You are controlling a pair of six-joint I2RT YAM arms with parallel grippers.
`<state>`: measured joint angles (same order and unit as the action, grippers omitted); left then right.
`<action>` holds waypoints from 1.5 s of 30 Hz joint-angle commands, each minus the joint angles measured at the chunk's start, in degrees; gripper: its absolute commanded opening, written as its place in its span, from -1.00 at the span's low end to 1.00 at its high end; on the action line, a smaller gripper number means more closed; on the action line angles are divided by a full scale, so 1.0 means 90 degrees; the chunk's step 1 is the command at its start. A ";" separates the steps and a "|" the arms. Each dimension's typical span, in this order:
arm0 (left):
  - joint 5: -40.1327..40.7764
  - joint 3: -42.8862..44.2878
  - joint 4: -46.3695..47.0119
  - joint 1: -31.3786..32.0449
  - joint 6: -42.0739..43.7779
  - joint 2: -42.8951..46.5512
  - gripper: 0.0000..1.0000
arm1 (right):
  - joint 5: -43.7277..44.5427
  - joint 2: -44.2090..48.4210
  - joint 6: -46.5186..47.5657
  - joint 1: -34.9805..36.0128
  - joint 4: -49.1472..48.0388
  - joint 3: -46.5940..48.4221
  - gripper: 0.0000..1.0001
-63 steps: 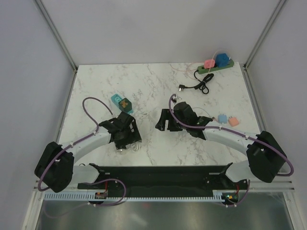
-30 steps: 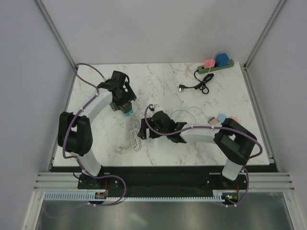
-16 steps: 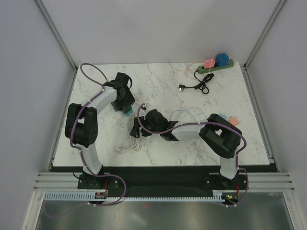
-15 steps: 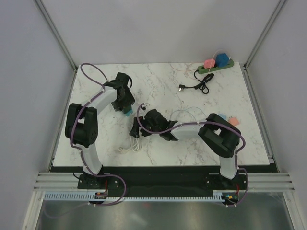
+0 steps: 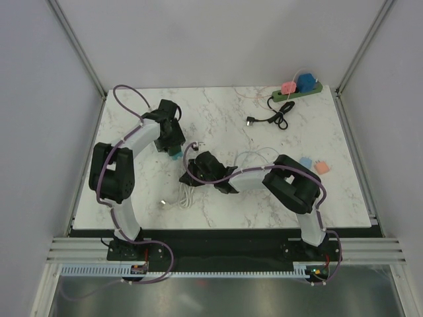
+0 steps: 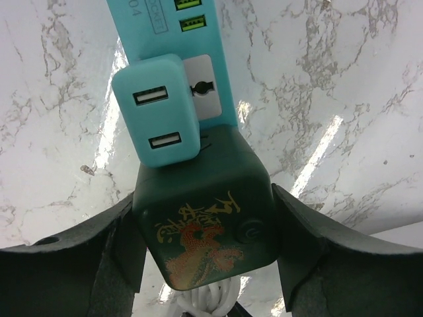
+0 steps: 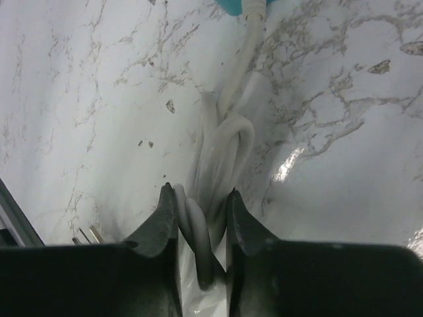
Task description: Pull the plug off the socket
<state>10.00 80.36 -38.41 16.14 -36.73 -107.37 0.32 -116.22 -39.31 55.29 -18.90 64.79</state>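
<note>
A teal socket strip (image 6: pixel 225 39) lies on the marble, with a teal USB adapter (image 6: pixel 158 109) and a dark green plug (image 6: pixel 205 218) bearing a gold and red dragon seated in it. My left gripper (image 6: pixel 205 212) is shut on the green plug, its fingers (image 6: pixel 297 231) pressed to both sides. From above, this gripper (image 5: pixel 170 139) covers most of the strip (image 5: pixel 174 154). My right gripper (image 7: pixel 197 198) is shut on loops of the white cable (image 7: pixel 228 139), which runs up to the strip's end. In the top view that gripper (image 5: pixel 193 170) sits just right of the cable bundle (image 5: pixel 186 195).
The white cable's own metal prongs (image 5: pixel 163 203) lie loose near the front left. A green power strip (image 5: pixel 297 89) with pink and blue plugs sits at the back right, a coiled black cable (image 5: pixel 274 119) before it. Small blue and pink adapters (image 5: pixel 314 165) lie right.
My left gripper has closed onto the green plug at the strip. The right arm slid left and shut on the white cable, drawing the bundle slightly.
</note>
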 commanded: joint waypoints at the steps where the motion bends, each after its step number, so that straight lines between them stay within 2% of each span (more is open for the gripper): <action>1: -0.0533 0.0036 0.0069 -0.0016 0.0585 0.0319 -0.95 | 0.0492 -0.0094 -0.0513 -0.0001 0.0118 -0.0382 -0.88; 2: -0.0641 0.0036 0.0137 -0.0016 0.0604 0.0377 -0.96 | 0.0521 -0.0075 -0.0621 0.0029 0.0011 -0.0509 -1.00; 6: -0.1664 -0.0586 0.0975 -0.0055 0.0517 0.0913 -0.96 | 0.0365 -0.0162 -0.1217 0.0058 -0.1314 -0.1349 -1.00; 9: -0.1980 -0.0890 0.1211 -0.0124 0.0292 0.1217 -0.95 | 0.0394 -0.0153 -0.1335 0.0058 -0.1338 -0.1438 -1.00; 11: -0.1777 -0.0950 0.1183 -0.0095 0.0399 0.1353 -0.95 | 0.0404 -0.0182 -0.1413 0.0058 -0.1338 -0.1476 -1.00; 12: -0.1253 -0.0989 0.1047 -0.0046 0.0467 0.1422 -0.95 | 0.0375 -0.0143 -0.1423 0.0058 -0.1348 -0.1515 -1.00; 14: -0.0937 -0.0970 0.0900 0.0120 0.0770 0.1636 -0.95 | 0.0288 -0.0017 -0.1443 0.0058 -0.1484 -0.1758 -1.00; 16: -0.0935 -0.0979 0.0724 0.0150 0.0945 0.1812 -0.96 | -0.0016 0.0169 -0.1248 0.0068 -0.2001 -0.1945 -1.00; 18: -0.0945 -0.1105 0.0606 0.0150 0.1073 0.2124 -0.95 | -0.0228 0.0441 -0.0870 0.0039 -0.1954 -0.2072 -0.88; 19: -0.0945 -0.1203 0.0577 0.0150 0.1199 0.2232 -0.95 | -0.0356 0.0540 -0.0741 -0.0048 -0.1905 -0.2072 -0.75; 20: -0.0964 -0.1301 0.0567 0.0150 0.1258 0.2349 -0.95 | -0.0531 0.0705 -0.0653 -0.0117 -0.1866 -0.2053 -0.43; 21: -0.0984 -0.1524 0.0548 0.0150 0.1365 0.2553 -0.95 | -0.0862 0.0803 -0.0642 -0.0205 -0.1943 -0.2072 -0.29; 24: -0.1178 -0.1993 0.0528 0.0150 0.1435 0.2896 -0.95 | -0.1177 0.1406 -0.0749 -0.0566 -0.2216 -0.2345 0.01; 26: -0.1384 -0.2180 0.0518 0.0150 0.1464 0.3014 -0.95 | -0.1110 0.1953 -0.0711 -0.0625 -0.1752 -0.2375 0.15; 28: -0.1540 -0.2424 0.0528 0.0150 0.1445 0.3199 -0.95 | -0.0915 0.2287 -0.0526 -0.0664 -0.1146 -0.2278 0.18; 29: -0.1589 -0.2589 0.0567 0.0150 0.1406 0.3277 -0.96 | -0.0634 0.2588 -0.0496 -0.0694 -0.0582 -0.2162 0.28; 34: -0.2389 -0.3107 0.0850 0.0179 0.1337 0.3677 -0.95 | -0.0465 0.2982 -0.0447 -0.1132 0.0068 -0.1616 0.51; 36: -0.2575 -0.3303 0.0937 0.0218 0.1288 0.3795 -0.95 | -0.0523 0.2681 -0.0359 -0.1260 0.0497 -0.1186 0.59; 37: -0.2615 -0.3352 0.0967 0.0257 0.1288 0.3873 -0.95 | -0.0552 0.2534 -0.0359 -0.1347 0.0614 -0.0961 0.71; 38: -0.2654 -0.3449 0.1006 0.0296 0.1288 0.4019 -0.95 | -0.0640 0.2195 -0.0426 -0.1416 0.0750 -0.0573 0.75; 45: -0.2635 -0.3684 0.1133 0.0686 0.1385 0.4615 -0.95 | -0.1704 0.0893 -0.1081 -0.1680 0.0440 0.0515 0.80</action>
<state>-10.66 47.13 -31.31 20.78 -26.76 -69.06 -10.31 -104.57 -46.39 40.03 -15.59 66.30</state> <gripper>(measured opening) 0.693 0.899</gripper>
